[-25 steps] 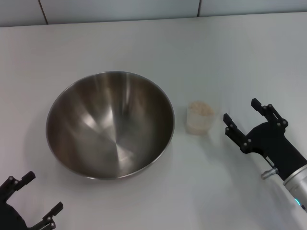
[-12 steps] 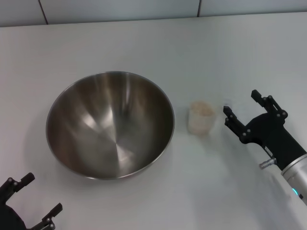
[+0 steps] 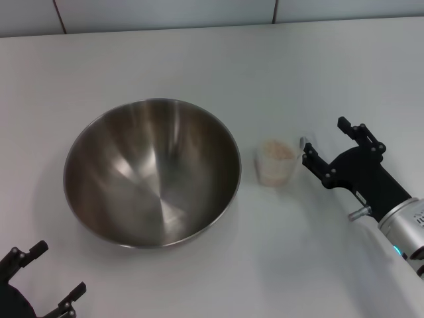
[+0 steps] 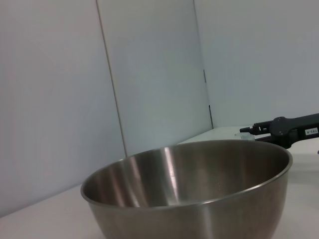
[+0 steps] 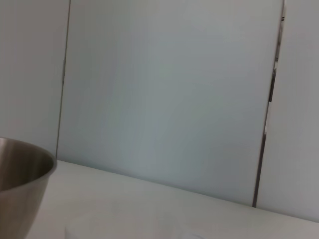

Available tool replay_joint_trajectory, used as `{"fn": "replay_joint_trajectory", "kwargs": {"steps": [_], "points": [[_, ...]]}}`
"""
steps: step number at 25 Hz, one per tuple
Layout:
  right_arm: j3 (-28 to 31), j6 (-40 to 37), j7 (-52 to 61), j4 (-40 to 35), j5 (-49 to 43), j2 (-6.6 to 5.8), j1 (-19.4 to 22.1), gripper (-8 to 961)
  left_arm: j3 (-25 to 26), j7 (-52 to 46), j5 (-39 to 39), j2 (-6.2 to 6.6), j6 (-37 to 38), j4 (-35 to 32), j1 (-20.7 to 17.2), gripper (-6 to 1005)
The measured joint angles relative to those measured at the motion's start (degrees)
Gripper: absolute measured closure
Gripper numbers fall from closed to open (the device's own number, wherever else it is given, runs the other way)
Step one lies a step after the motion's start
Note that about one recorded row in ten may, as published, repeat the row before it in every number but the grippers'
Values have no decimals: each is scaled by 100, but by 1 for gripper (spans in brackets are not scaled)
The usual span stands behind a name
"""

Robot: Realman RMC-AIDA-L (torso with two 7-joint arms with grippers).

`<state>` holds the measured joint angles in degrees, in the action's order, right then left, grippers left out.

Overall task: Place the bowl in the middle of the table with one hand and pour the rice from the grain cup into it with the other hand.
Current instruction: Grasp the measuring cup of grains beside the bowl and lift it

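The white table fills nearly the whole head view, matte and flat, and ends at its far edge against a pale panelled wall with 2 dark vertical seams. The bowl stands upright left of centre, its shiny inside showing nothing in it; bare surface lies all around it, widest on the far side. In the left wrist view the bowl fills the lower part, with the same wall behind it. The right gripper comes in from the near right, its black fingers spread wide, the open jaws facing the grain cup and just beside it, not touching as far as can be seen. The left gripper sits at the near left corner, fingers apart and holding nothing, well apart from the bowl. The grain cup stands upright just right of the bowl, a narrow strip of table between them. The rice heaps near its brim
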<state>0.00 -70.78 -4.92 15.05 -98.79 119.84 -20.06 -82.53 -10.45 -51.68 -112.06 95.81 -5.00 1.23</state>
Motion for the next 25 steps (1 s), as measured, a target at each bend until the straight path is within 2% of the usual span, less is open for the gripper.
{"fn": "replay_joint_trajectory", "kwargs": {"steps": [11, 16, 25], "points": [[0, -62, -38, 80, -13, 4, 3, 261, -7, 0, 0, 0, -54, 35, 12, 157], [87, -24, -40, 78, -5, 4, -22, 499, 9, 0, 0, 0, -76, 43, 25, 157], [132, -30, -44, 77, -37, 4, -51, 858, 24, 0, 0, 7, -99, 43, 37, 157]]}}
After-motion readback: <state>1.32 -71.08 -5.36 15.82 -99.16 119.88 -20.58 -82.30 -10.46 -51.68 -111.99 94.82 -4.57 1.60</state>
